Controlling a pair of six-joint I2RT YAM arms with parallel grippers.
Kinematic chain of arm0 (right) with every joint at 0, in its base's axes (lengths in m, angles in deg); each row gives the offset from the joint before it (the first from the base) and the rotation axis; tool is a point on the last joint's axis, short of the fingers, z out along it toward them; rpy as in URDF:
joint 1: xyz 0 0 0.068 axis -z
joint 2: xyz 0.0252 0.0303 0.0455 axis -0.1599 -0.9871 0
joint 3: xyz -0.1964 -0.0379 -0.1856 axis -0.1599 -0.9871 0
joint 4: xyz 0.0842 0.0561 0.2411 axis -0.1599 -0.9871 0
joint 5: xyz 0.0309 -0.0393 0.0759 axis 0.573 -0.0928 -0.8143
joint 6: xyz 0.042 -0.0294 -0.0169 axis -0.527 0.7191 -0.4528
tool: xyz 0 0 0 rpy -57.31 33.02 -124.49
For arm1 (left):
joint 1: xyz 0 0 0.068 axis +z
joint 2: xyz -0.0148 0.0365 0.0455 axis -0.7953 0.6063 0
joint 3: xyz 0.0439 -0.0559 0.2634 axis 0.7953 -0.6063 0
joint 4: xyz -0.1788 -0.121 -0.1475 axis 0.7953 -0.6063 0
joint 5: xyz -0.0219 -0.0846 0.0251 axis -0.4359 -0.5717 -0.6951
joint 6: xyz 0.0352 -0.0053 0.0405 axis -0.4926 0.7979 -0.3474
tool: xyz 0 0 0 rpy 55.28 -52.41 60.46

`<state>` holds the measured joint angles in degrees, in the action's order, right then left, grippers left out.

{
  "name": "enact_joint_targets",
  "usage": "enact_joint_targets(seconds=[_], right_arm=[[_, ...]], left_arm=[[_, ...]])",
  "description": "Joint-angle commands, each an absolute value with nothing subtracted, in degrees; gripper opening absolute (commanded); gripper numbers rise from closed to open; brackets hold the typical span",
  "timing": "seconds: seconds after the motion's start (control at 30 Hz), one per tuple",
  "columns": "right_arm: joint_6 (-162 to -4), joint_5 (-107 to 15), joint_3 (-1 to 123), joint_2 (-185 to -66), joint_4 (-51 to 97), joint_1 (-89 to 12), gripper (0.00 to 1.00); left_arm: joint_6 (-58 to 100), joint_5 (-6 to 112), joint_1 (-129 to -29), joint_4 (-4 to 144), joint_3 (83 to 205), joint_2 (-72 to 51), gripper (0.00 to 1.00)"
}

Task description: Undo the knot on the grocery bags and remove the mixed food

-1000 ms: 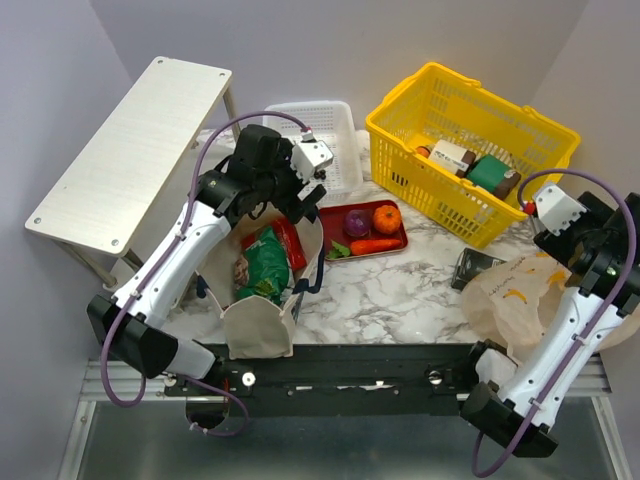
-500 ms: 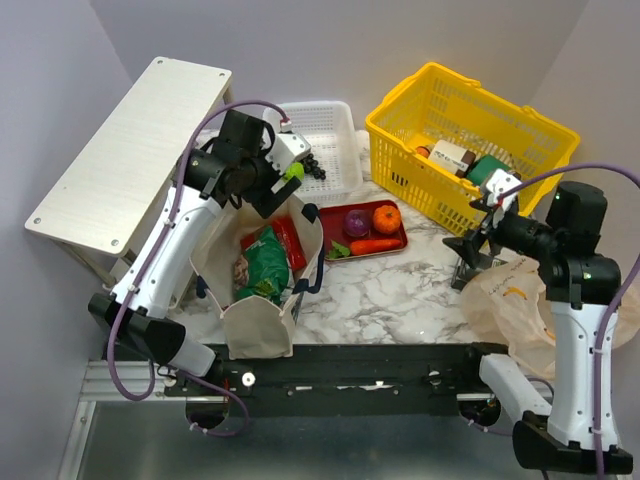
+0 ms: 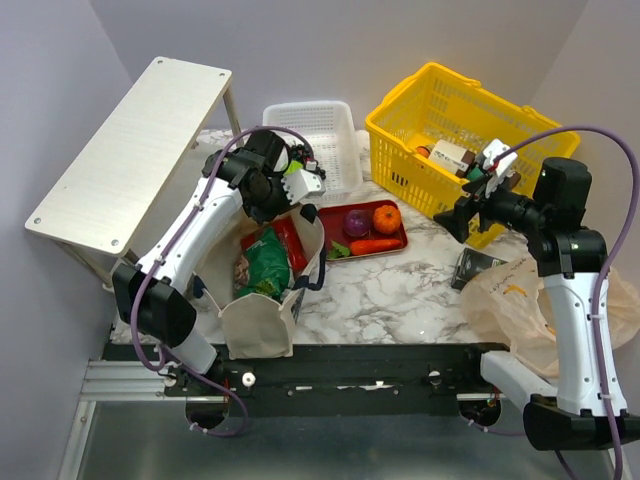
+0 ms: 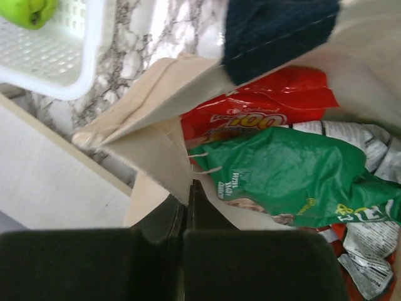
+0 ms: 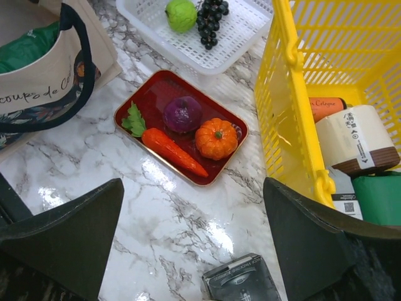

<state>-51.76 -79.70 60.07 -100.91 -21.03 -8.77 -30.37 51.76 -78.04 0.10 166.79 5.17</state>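
The beige canvas tote (image 3: 258, 322) stands open at the front left, with a green snack bag (image 4: 294, 169) and red snack packets (image 4: 257, 106) inside. My left gripper (image 3: 300, 188) is shut at the tote's back rim, and the canvas edge (image 4: 156, 135) runs into the seam between its fingers. The onion (image 5: 182, 114), pumpkin (image 5: 216, 138) and carrot (image 5: 172, 150) lie on a red tray (image 3: 398, 240). The apple (image 5: 181, 14) and grapes (image 5: 210, 22) lie in a white basket (image 5: 241, 31). The plastic bag (image 3: 530, 300) slumps at the right; I cannot make out its knot. My right gripper (image 5: 193, 188) hangs open and holds nothing.
A yellow basket (image 3: 520, 120) with boxes stands at the back right, just beside my right gripper. A black box (image 5: 241, 282) lies on the marble below that gripper. A white shelf (image 3: 130, 140) runs along the left.
My left gripper left the apple in the white basket, came back over the tote and shut. My right arm swung from the plastic bag up and left towards the yellow basket.
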Motion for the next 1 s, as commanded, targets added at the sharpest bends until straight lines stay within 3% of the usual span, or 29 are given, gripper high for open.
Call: enact_joint_targets(seconds=[0.0,0.17,0.33,0.67,0.97], right_arm=[[-53.0,-75.8,59.4,-98.4,-19.1,-9.1,1.0],[-53.3,-75.0,57.7,-97.7,-18.4,-9.0,1.0],[-53.3,-74.5,58.4,-98.6,-18.4,-9.1,1.0],[-52.6,-70.9,59.0,-99.8,-17.8,-9.1,1.0],[-53.7,-59.8,57.9,-100.4,-15.3,-9.1,1.0]], left_arm=[[-37.2,43.5,-78.3,-5.9,165.3,3.1,0.0],[-51.9,33.3,-78.5,-10.0,161.2,-6.0,0.0],[-56.6,28.3,-80.6,-14.2,164.8,-8.3,0.0],[-54.8,22.3,-87.7,-15.3,178.0,-6.9,0.0],[-52.7,19.1,-99.8,-9.3,178.1,-3.5,0.0]])
